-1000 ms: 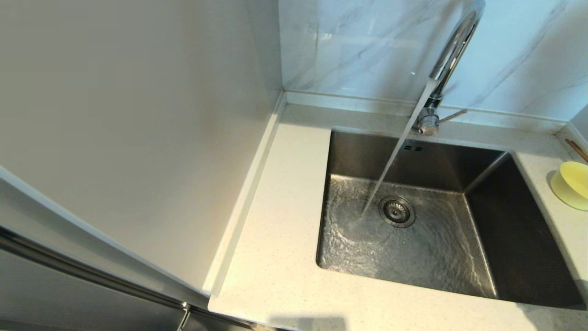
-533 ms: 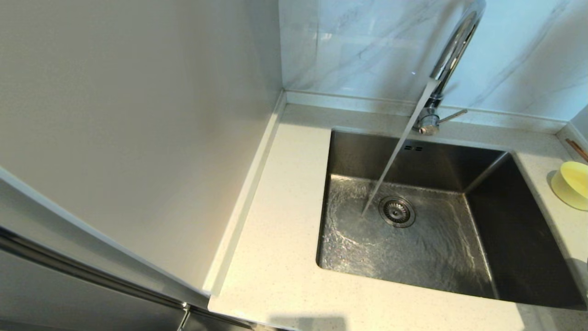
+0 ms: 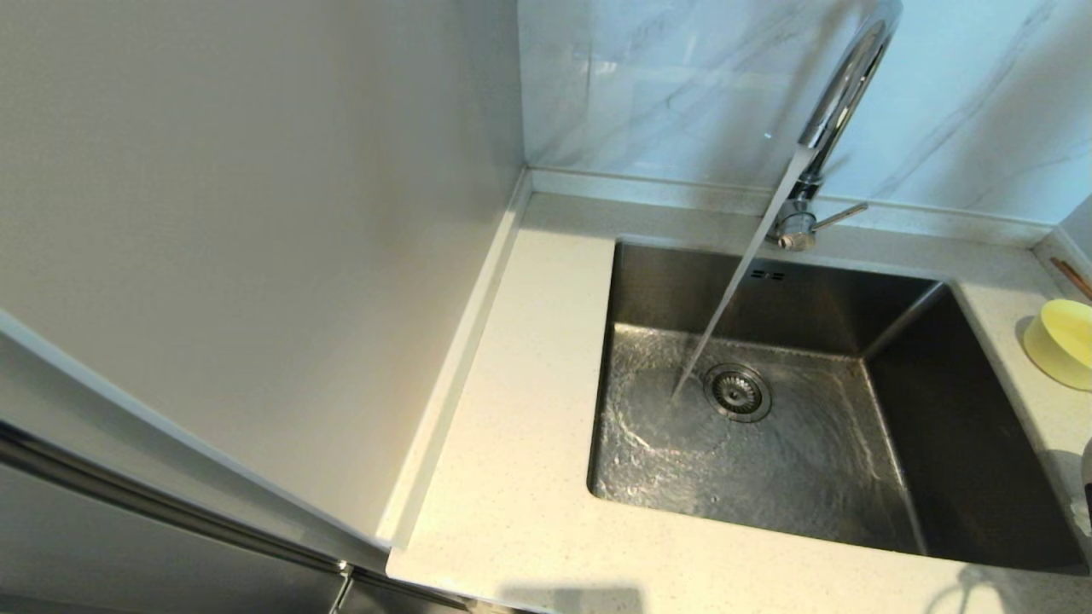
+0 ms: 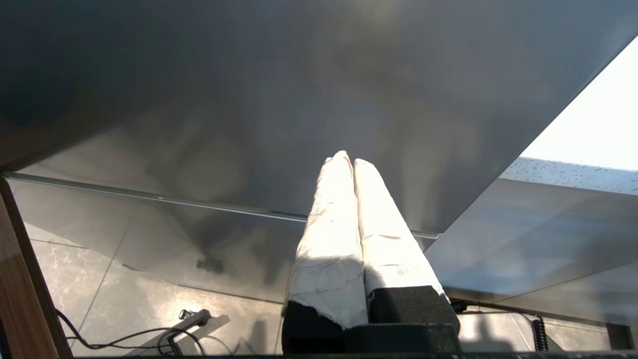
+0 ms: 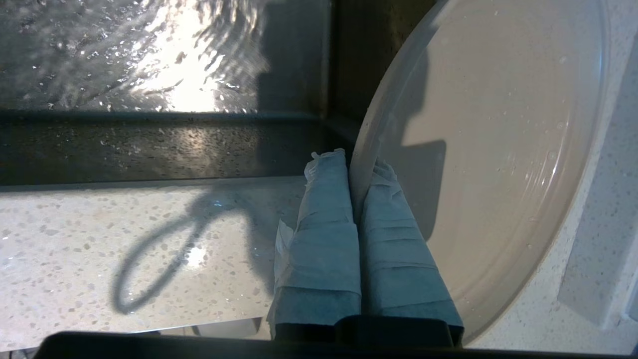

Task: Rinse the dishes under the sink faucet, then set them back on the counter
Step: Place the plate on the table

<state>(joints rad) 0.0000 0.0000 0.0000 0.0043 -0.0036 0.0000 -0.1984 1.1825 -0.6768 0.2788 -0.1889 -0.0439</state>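
Observation:
My right gripper (image 5: 356,159) is shut on the rim of the cream-white plate (image 5: 498,124), which is wet with droplets and sits over the counter (image 5: 99,234) beside the sink's front right corner. Only a pale sliver (image 3: 1088,477) of this shows at the head view's right edge. Water runs from the chrome faucet (image 3: 840,94) into the steel sink (image 3: 768,290) beside the drain strainer (image 3: 736,392). The pale-yellow bowl (image 3: 1062,341) stands on the counter right of the sink. My left gripper (image 4: 347,158) hangs shut and holds nothing, low beside a grey cabinet front.
A tall white panel (image 3: 256,256) walls off the counter (image 3: 520,443) on the left. A marble backsplash (image 3: 665,85) rises behind the faucet, whose side lever (image 3: 840,215) points right. A cable's shadow (image 5: 149,259) lies on the counter by the sink's front rim.
A pale sliver has come into the head view's right edge by the sink's front right corner, and a shadow has spread over the counter there. Water keeps running; the bowl has not moved.

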